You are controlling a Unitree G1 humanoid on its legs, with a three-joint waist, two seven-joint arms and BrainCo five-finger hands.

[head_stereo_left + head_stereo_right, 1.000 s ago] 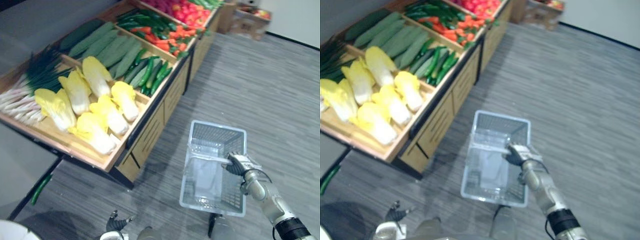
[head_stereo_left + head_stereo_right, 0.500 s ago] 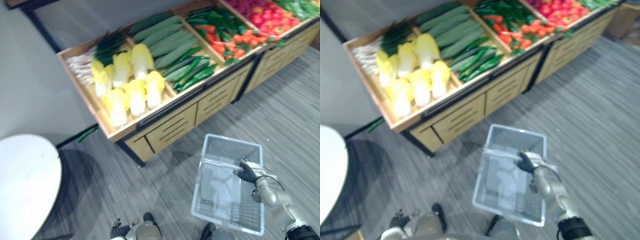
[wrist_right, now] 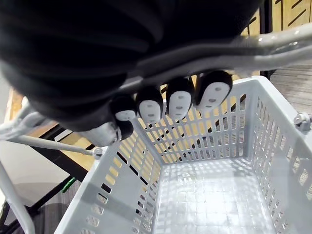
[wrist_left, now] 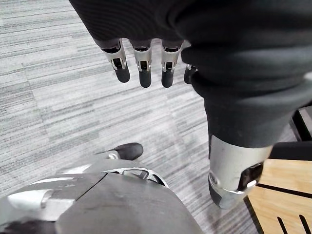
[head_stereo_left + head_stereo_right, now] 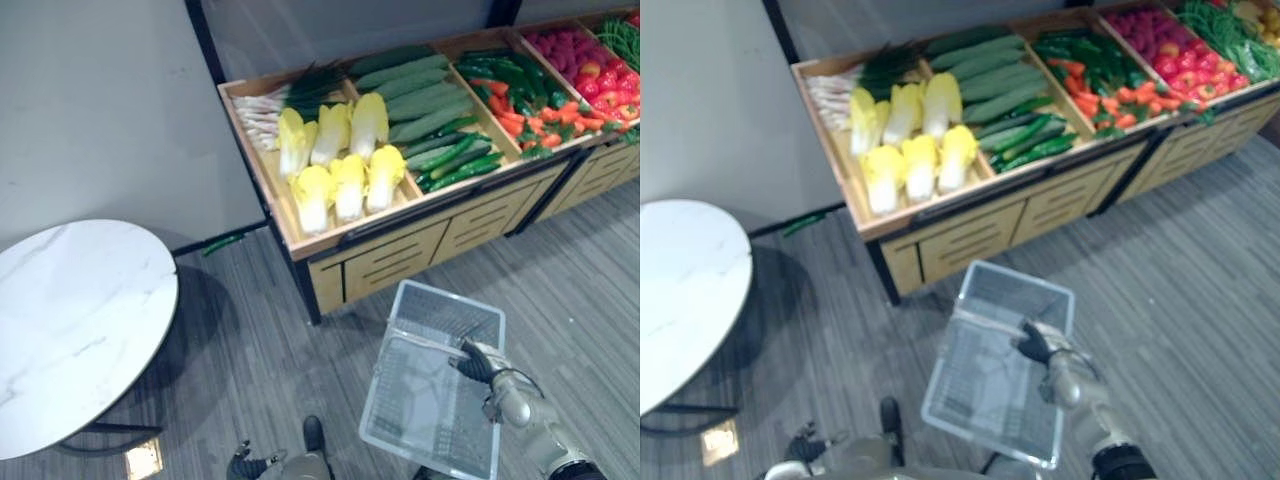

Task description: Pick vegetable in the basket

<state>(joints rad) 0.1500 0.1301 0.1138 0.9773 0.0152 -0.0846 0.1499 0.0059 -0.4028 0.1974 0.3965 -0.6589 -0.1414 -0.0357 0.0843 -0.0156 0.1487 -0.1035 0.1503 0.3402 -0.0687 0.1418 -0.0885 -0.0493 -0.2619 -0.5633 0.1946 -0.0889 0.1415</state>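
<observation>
Grey floor (image 5: 270, 340) by produce stand (image 5: 400, 265): my right robot hand (image 5: 478, 362) clasps handle (image 5: 425, 342) of white basket (image 5: 450, 308); left robot hand (image 4: 145, 68) hangs loose-fingered.

The right arm (image 5: 528, 430) is extended forward from the lower right. The right hand (image 5: 478, 361) is held out ahead of it, and its fingers (image 3: 180, 104) are curled over the basket handle (image 3: 275, 46), with the dark tips tucked beneath. The left hand (image 4: 141, 19) is held low at the side, its fingers (image 4: 144, 73) relaxed, nearly straight and closed on nothing.
</observation>
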